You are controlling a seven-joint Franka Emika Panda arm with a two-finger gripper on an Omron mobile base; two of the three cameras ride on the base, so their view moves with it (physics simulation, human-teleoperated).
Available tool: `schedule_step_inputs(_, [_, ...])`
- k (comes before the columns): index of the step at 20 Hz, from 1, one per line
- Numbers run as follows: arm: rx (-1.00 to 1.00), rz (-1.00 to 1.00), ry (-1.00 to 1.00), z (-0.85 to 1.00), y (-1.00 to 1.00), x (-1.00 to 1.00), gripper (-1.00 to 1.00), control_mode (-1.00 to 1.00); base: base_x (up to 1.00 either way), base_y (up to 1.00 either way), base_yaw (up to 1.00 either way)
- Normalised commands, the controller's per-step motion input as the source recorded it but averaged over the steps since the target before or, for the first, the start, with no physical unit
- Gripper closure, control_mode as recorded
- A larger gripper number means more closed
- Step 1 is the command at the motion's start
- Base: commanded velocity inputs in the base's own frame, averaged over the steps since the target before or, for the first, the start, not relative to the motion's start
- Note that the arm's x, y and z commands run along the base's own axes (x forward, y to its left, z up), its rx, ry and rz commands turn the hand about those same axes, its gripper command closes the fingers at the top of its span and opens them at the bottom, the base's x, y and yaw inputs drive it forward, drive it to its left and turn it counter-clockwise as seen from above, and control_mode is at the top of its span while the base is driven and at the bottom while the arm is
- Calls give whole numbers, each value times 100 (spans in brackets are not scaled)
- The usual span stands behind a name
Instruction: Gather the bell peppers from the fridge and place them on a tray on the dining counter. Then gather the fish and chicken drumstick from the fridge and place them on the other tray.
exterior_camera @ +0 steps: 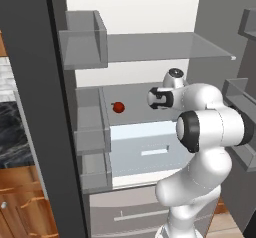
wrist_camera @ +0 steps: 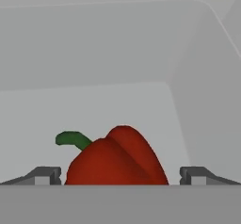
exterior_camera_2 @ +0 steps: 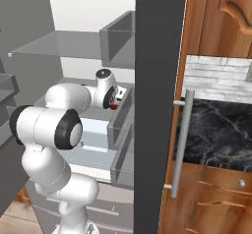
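On the fridge shelf a red pepper lies just left of the arm, and in the hand view it sits between the gripper's wide-spread, empty fingers.

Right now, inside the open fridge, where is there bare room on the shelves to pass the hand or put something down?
The upper glass shelf looks bare across its width. On the middle shelf, free room lies behind and to both sides of the red bell pepper, up to the back wall. It is tightest right at the pepper, which sits between the open gripper fingertips.
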Motion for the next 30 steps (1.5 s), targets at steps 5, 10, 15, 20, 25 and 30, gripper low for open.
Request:
schedule_step_inputs(5, [0,0,0,0,0,0,-100,-100,0,0,0])
schedule_step_inputs(10, [0,0,0,0,0,0,100,-100,0,0,0])
schedule_step_inputs(15, [0,0,0,-5,0,0,100,-100,0,0,0])
schedule_step_inputs(20, [0,0,-5,-1,0,-20,100,-100,0,0,0])
schedule_step_inputs(25, [0,1,-8,8,0,-52,100,-100,0,0,0])
schedule_step_inputs(30, [0,0,-11,40,0,-50,100,-100,0,0,0])
